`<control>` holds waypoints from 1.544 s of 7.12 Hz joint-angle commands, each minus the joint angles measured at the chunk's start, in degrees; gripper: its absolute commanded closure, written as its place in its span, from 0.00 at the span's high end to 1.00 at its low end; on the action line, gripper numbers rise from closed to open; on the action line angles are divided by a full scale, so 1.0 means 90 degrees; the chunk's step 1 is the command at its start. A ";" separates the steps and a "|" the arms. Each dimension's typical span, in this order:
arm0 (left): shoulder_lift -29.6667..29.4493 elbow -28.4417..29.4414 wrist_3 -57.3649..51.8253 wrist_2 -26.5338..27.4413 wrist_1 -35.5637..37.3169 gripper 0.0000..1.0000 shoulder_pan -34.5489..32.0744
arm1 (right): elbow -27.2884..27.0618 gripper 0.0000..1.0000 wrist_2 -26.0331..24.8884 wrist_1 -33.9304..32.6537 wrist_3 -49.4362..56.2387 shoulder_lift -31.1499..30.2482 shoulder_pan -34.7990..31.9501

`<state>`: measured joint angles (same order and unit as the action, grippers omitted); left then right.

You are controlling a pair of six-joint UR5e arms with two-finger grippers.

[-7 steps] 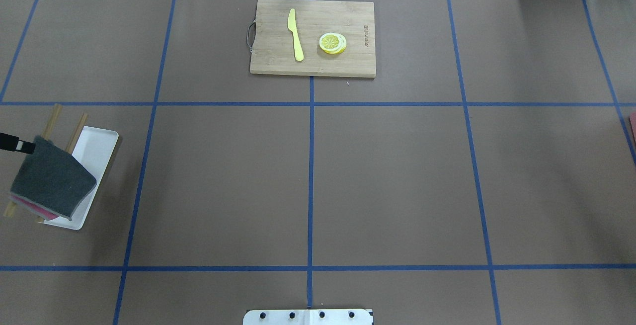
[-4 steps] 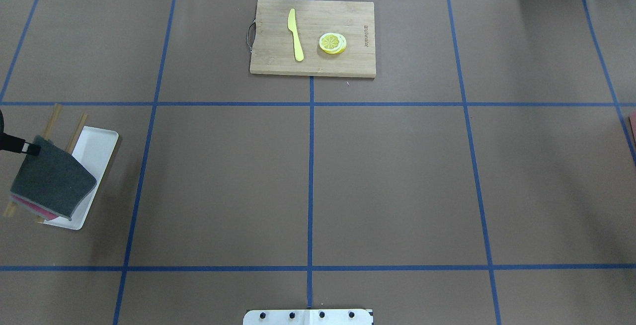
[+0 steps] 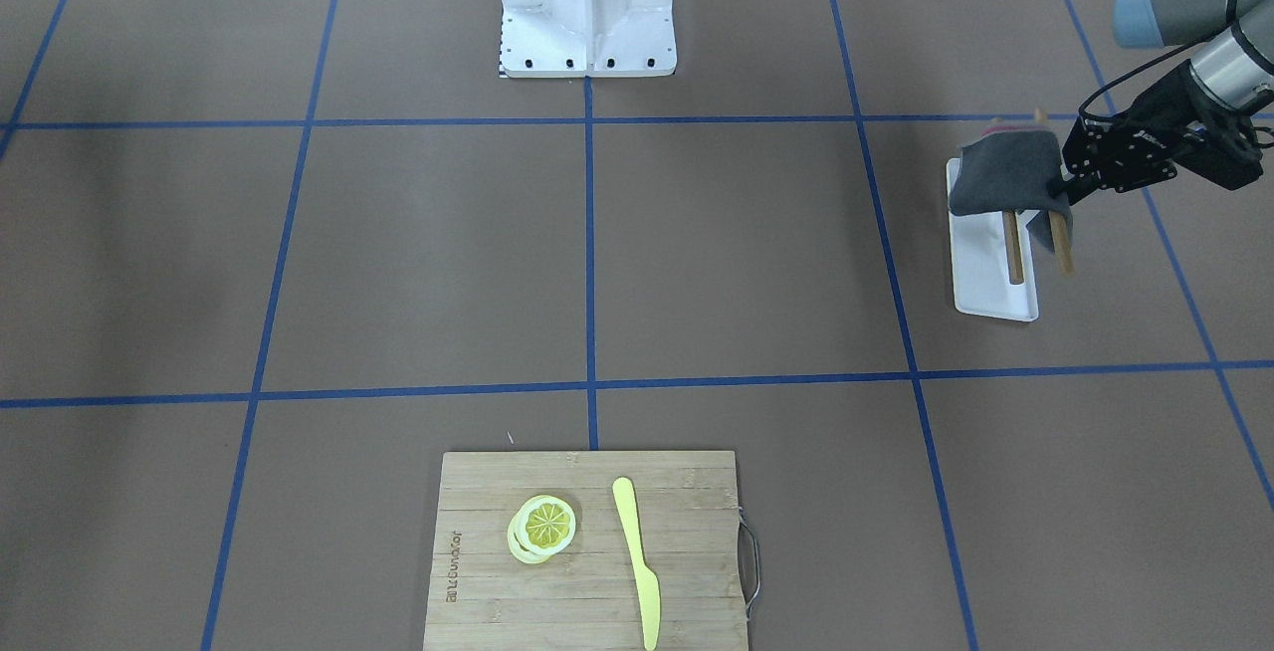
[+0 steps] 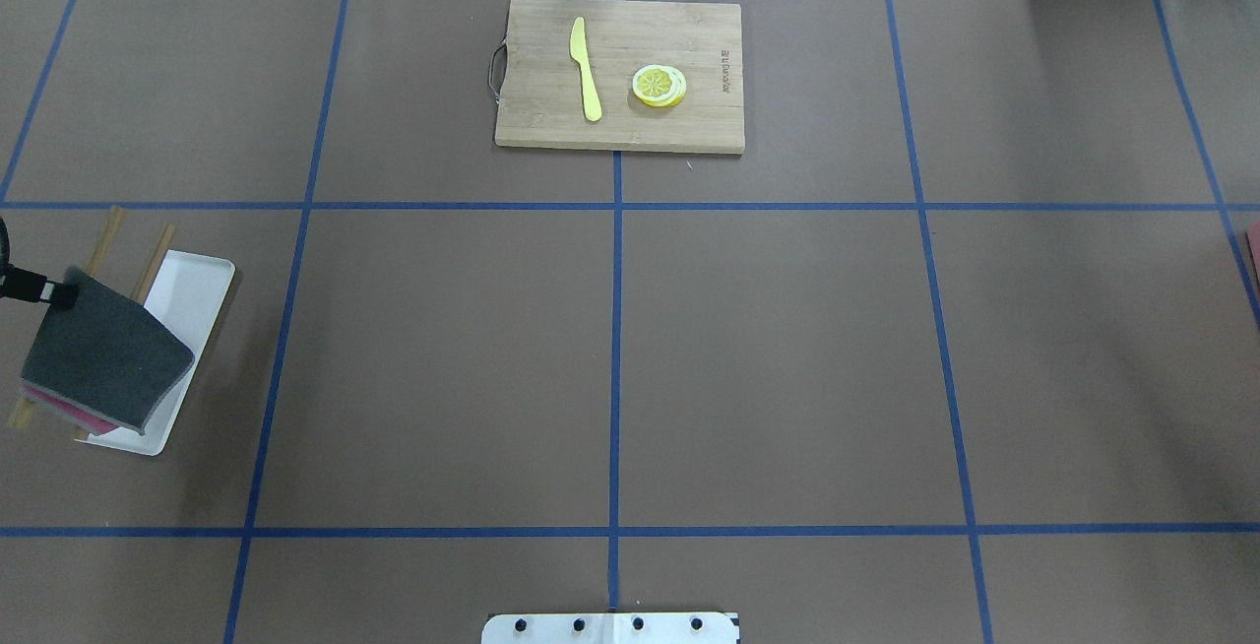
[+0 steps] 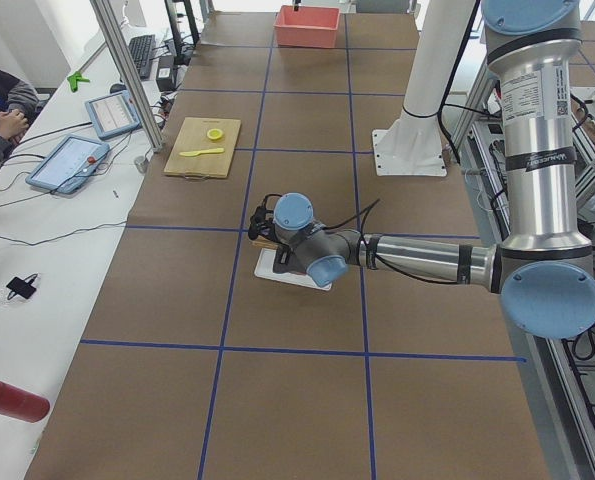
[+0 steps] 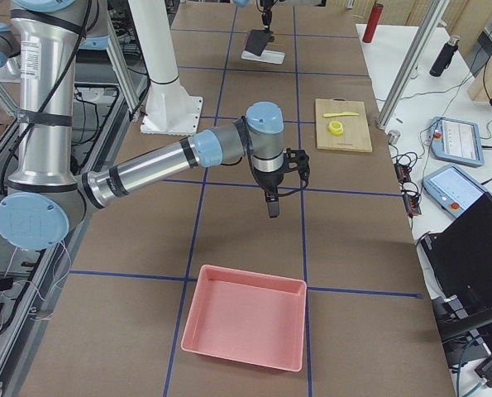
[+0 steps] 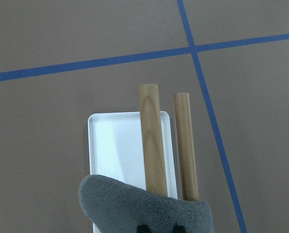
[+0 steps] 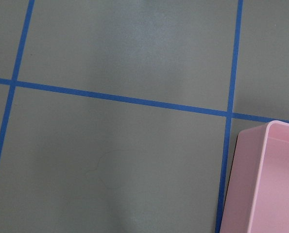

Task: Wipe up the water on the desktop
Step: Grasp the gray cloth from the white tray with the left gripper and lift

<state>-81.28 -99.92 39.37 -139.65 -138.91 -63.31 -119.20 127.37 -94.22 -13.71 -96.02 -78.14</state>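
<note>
The brown desktop [image 4: 768, 358] with blue tape lines shows no clear puddle; the right wrist view has only a faint curved mark [image 8: 98, 167] on it. A grey cloth [image 4: 103, 354] hangs over a wooden rack above a white tray [image 4: 197, 289] at the left. My left gripper [image 4: 54, 294] is shut on the cloth's far corner; in the front view the gripper [image 3: 1063, 191] pinches the cloth [image 3: 1000, 173]. My right gripper [image 6: 272, 207] hangs over the table's right part; it is open.
A bamboo cutting board [image 4: 532, 122] with a yellow knife [image 4: 587, 68] and lemon slices [image 4: 659, 86] lies at the far middle. A pink tray [image 6: 246, 327] sits at the right end. Wooden rods [image 7: 151, 141] stick out over the white tray. A pink cloth [image 4: 69, 415] lies under the grey one.
My left gripper has shifted slightly right with the cloth's corner, and the cloth has sagged a little. Nothing else has moved.
</note>
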 commanded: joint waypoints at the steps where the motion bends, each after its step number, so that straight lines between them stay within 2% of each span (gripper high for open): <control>1: 0.0017 -0.0011 0.0078 -0.0001 -0.0160 0.00 -0.0026 | 0.0002 1.00 -0.0001 0.0000 -0.0001 -0.0005 0.0000; 7: -0.0119 -0.0284 0.0948 0.0018 -0.0142 0.00 -0.0192 | -0.0018 1.00 0.0008 0.0000 -0.0001 0.0005 0.0000; 8: -0.0323 -0.0284 0.0987 0.0018 -0.0103 0.00 -0.0193 | -0.0027 1.00 0.0018 0.0010 -0.0001 0.0043 0.0010; 9: -0.0538 -0.0284 0.1471 0.0028 -0.0084 0.00 -0.0193 | -0.0047 1.00 0.0018 0.0010 -0.0001 0.0208 0.0116; 10: -0.0897 -0.0333 0.2452 0.0192 -0.0112 0.00 -0.0193 | -0.0047 1.00 0.0018 0.0000 -0.0001 0.0413 0.0282; 11: -0.1143 -0.0459 0.3351 0.0610 -0.0113 0.00 -0.0115 | -0.0047 1.00 0.0018 0.0010 -0.0001 0.0627 0.0419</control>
<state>-88.57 -103.05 60.09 -137.47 -139.87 -64.86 -119.58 127.52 -94.17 -13.71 -92.60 -75.89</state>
